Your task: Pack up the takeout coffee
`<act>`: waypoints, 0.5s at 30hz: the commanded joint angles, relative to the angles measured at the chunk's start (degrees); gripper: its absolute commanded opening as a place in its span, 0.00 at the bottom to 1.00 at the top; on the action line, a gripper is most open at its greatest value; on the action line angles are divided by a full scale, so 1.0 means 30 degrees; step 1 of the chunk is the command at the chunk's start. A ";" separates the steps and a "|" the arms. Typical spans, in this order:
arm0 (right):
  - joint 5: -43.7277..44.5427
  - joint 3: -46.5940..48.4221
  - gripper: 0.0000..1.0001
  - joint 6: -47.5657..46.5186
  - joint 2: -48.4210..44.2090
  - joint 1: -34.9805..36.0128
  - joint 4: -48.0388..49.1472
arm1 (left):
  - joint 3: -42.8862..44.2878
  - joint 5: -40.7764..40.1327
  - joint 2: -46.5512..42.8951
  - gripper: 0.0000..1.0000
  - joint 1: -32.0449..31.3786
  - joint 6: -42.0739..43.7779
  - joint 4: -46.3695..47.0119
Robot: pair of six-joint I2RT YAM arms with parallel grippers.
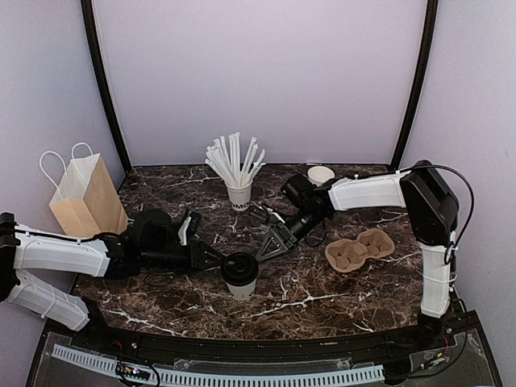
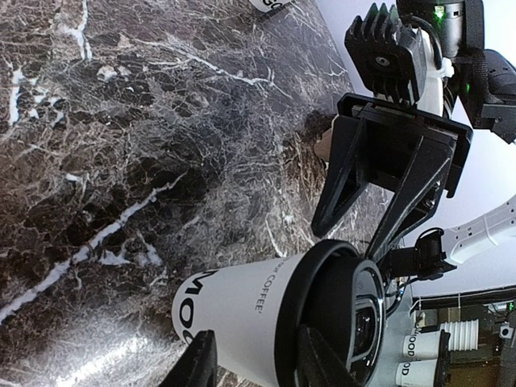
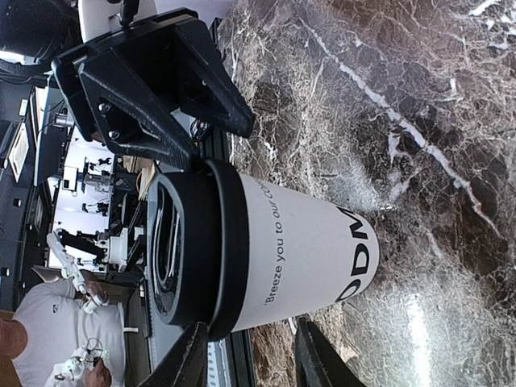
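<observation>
**Lidded cup stands free between two parted grippers**

The takeout coffee (image 1: 240, 276) stands upright on the table (image 1: 161, 306), a little toward 6 o'clock from the table's middle. The left gripper (image 1: 218, 260) lies at the cup's 10 o'clock and the right gripper (image 1: 269, 247) at its 1 o'clock. Both have their jaws spread, and neither grips the cup.

Only the top view takes in the rest. A cup of straws (image 1: 239, 192) stands at the coffee's 12 o'clock, and a bare white cup (image 1: 321, 174) sits toward 1 o'clock near the back wall. A pulp cup carrier (image 1: 359, 248) lies at 3 o'clock, and a paper bag (image 1: 87, 200) stands at 10 o'clock by the left wall.

The left wrist view shows the right gripper's fingers splayed just beside the black lid (image 2: 339, 290); whether they touch it I cannot tell. The right wrist view shows a line of lettering along the cup's side and, past the table edge, a person in a white shirt (image 3: 48, 339).

The table is glossy dark marble with white veins. Pale lilac walls close it in, with black posts (image 1: 101, 81) at the back corners.
</observation>
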 commanded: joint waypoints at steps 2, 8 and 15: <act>-0.0648 0.0807 0.39 -0.1163 -0.0185 0.0072 -0.0959 | 0.1146 -0.1000 -0.0784 0.38 -0.0054 0.1314 -0.2120; -0.0241 0.0701 0.42 -0.1771 -0.0692 0.0134 -0.1240 | 0.1759 -0.1185 -0.0737 0.41 -0.0054 0.1466 -0.2363; 0.2852 -0.0535 0.47 -0.2574 -0.2096 0.0745 -0.1179 | 0.2120 -0.0633 -0.1068 0.48 -0.0054 0.1816 -0.3485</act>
